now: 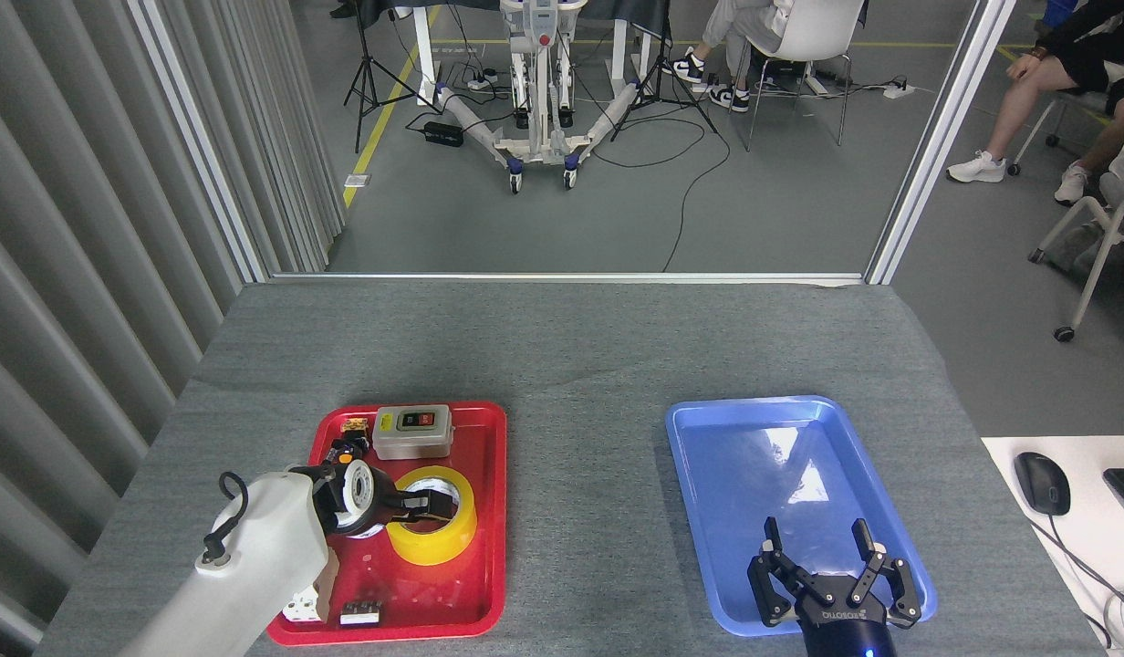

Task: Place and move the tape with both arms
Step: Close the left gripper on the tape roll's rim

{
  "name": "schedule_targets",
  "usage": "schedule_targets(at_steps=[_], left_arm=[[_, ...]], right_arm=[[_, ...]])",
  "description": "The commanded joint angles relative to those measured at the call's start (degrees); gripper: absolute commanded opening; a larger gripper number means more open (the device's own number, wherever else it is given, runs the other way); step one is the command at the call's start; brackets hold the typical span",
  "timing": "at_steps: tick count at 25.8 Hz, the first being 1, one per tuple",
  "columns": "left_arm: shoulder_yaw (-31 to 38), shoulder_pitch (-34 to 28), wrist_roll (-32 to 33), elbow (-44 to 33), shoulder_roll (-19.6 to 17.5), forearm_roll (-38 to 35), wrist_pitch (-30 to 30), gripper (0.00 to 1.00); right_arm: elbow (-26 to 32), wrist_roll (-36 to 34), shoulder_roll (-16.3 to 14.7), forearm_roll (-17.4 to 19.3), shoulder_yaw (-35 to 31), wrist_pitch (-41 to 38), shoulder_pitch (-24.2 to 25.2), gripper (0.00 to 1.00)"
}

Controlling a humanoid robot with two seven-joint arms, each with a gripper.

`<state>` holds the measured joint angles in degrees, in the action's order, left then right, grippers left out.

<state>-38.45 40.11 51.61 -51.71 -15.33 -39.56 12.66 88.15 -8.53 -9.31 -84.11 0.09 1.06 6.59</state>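
Left tool (422,505) reaches into the tape (431,526) in the red tray (489,511) near the bench's left edge, grip unclear; a shallow hold on the rim could slip.

Single view only, from the robot's own head, looking forward and down. Close over a grey table (571,365), with a red tray (484,566) at lower left and a blue tray (708,474) at lower right. Both arms entering from the bottom edge. Farther off, beyond the table's far edge, a room floor with chairs and cables.
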Motion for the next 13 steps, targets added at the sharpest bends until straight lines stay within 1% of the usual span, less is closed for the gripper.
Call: schedule_targets(at_steps=[1, 13], left_arm=[[0.1, 0.1, 0.0, -0.1, -0.1, 0.5, 0.3, 0.99], [0.1, 0.1, 0.1, 0.1, -0.2, 0.7, 0.3, 0.99]], right_arm=[[0.0, -0.2, 0.0, 0.0, 0.0, 0.0, 0.0, 1.00], [0.0, -0.2, 0.0, 0.0, 0.0, 0.0, 0.3, 1.00]])
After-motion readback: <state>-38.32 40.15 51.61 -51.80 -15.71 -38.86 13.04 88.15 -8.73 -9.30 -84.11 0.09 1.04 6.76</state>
